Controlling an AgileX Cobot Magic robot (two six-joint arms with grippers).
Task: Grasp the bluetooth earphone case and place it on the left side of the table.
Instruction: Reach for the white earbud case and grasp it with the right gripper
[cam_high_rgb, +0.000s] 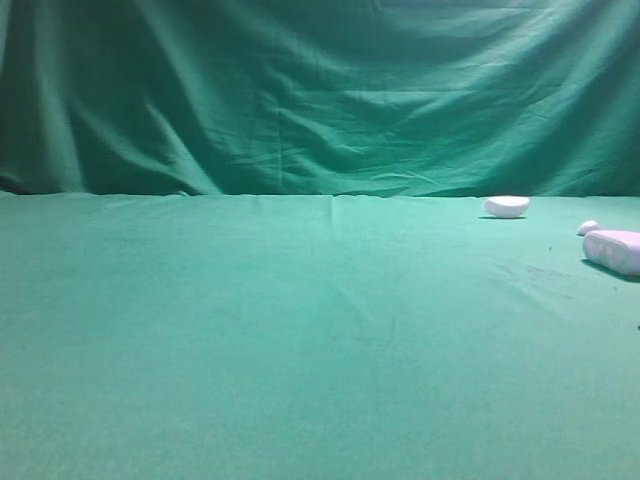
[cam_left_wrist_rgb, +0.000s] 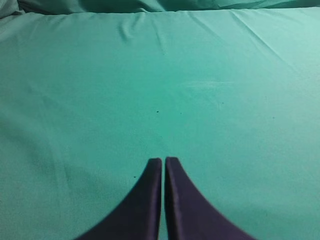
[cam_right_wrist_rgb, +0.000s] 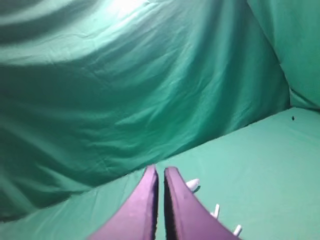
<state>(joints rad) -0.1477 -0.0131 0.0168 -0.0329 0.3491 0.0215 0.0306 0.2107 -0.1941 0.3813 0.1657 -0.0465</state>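
The left gripper (cam_left_wrist_rgb: 163, 161) hangs above the table with its 2 fingers pressed together; the right gripper (cam_right_wrist_rgb: 160, 170) likewise.

The exterior high view sits low in front, facing level across the worktop (cam_high_rgb: 300, 340) to the curtain (cam_high_rgb: 300, 90) at 12 o'clock. The left wrist view rides just behind its pincer (cam_left_wrist_rgb: 163, 161), tilted down, close over the cloth. The right wrist view looks past its pincer (cam_right_wrist_rgb: 160, 170) toward the curtain. All three views share worktop and curtain.
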